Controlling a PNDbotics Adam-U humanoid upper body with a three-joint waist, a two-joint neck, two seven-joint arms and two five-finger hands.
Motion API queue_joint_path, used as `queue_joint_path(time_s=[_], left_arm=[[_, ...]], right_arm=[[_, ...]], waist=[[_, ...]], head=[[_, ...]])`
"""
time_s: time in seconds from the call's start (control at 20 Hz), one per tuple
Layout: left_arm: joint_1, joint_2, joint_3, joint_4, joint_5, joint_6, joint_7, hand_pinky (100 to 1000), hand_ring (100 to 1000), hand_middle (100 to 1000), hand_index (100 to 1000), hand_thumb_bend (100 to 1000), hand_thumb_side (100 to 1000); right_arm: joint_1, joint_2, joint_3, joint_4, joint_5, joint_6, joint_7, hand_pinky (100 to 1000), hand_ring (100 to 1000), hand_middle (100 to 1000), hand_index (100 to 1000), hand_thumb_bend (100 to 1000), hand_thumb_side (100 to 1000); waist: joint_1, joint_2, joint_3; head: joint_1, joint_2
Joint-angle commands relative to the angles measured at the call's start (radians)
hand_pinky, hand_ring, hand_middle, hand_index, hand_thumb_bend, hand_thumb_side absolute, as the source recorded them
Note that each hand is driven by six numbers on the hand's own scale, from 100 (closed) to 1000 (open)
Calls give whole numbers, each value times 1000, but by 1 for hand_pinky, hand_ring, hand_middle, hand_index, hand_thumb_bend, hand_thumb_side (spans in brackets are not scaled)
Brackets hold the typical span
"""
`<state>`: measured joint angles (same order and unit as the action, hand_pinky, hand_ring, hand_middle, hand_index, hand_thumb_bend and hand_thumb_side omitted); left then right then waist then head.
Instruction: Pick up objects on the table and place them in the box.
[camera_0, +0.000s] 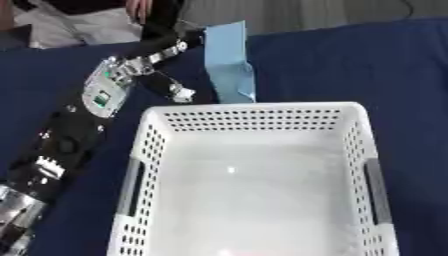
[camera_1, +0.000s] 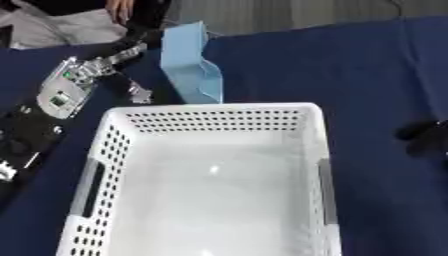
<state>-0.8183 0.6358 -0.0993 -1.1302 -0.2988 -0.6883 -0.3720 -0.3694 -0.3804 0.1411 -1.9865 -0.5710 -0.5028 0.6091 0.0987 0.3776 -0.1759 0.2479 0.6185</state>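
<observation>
A light blue packet (camera_0: 229, 60) stands tilted on the dark blue table, just beyond the far wall of the white perforated basket (camera_0: 153, 150). My left arm runs from the lower left up to the far middle. My left hand (camera_0: 171, 45) is just left of the packet, its fingers spread open. The basket has nothing in it. My right hand (camera_1: 424, 137) shows only as a dark shape at the right edge of the right eye view, beside the basket and apart from it.
The dark blue tablecloth (camera_0: 350, 60) spreads around the basket, with bare cloth to the right and far right. The basket has grey handle slots (camera_0: 133, 185) in its side walls. My left forearm (camera_0: 70, 135) lies close along its left side.
</observation>
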Motion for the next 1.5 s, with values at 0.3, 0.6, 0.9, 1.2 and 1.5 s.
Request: queue_joint_path(time_s=[0.3, 0.6, 0.9, 1.2, 1.5], left_arm=[[-21, -15, 12, -7, -68, 30, 34, 885, 813, 909, 952, 489, 740], [-28, -44, 16, -5, -69, 47, 35, 873, 801, 904, 946, 467, 748], [-33, -68, 19, -10, -62, 63, 28, 863, 790, 897, 937, 458, 749], [-38, -94, 22, -12, -52, 78, 31, 839, 769, 876, 916, 457, 737], [-42, -121, 35, -4, -26, 106, 82, 586, 543, 667, 744, 367, 368]], right_arm=[[-5, -11, -2, -13, 6, -303, 298, 768, 665, 681, 100, 116, 848], [-5, -10, -1, -13, 8, -306, 298, 768, 664, 680, 100, 116, 847], [-6, -9, -1, -13, 8, -307, 298, 768, 664, 679, 100, 116, 846], [-8, -9, -1, -13, 7, -308, 298, 766, 662, 676, 100, 119, 842], [-12, -8, 0, -13, 6, -309, 298, 765, 662, 676, 100, 119, 841]], waist=[[-5, -16, 1], [-6, -16, 1], [-7, -15, -1], [-6, -13, -4], [-5, -10, -9]], head=[[17, -13], [21, -14], [24, -16], [28, -17], [33, -19]])
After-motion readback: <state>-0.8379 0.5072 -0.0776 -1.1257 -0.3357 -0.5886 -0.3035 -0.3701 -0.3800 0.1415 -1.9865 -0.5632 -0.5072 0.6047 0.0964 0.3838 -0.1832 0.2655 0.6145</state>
